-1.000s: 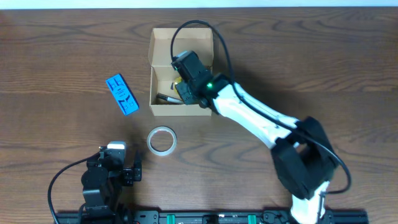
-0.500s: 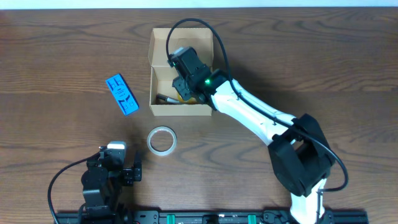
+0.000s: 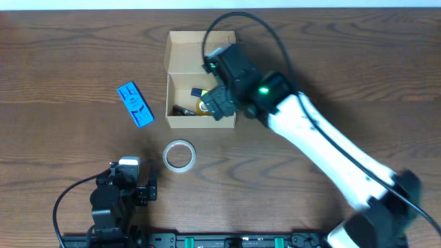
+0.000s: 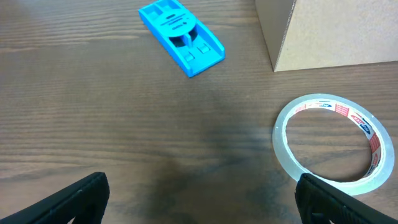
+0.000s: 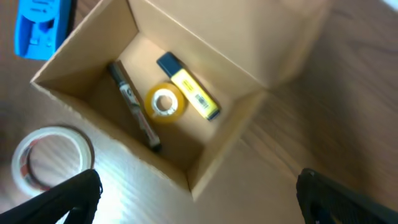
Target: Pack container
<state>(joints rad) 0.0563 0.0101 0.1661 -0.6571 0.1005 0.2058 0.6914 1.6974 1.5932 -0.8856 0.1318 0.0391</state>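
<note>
The container (image 3: 200, 122) is an open tan cardboard box with its flap lid (image 3: 189, 52) folded back. Inside lie a yellow highlighter (image 5: 189, 90), a small yellow tape roll (image 5: 165, 102) and a black pen (image 5: 134, 106). My right gripper (image 3: 215, 103) hangs open above the box's right front corner, its fingers (image 5: 68, 199) wide apart and holding nothing. My left gripper (image 4: 202, 202) rests open low over the table at the front left, also holding nothing. A clear tape roll (image 4: 333, 146) and a blue flat item (image 4: 180, 37) lie on the table outside the box.
The clear tape roll (image 3: 179, 155) lies just in front of the box. The blue item (image 3: 134, 104) lies to the box's left. My right arm (image 3: 324, 158) stretches diagonally from the front right.
My right gripper has gone from shut to open and lifted up and rightward out of the box. The small yellow tape roll now lies in the box. The left arm has not moved.
</note>
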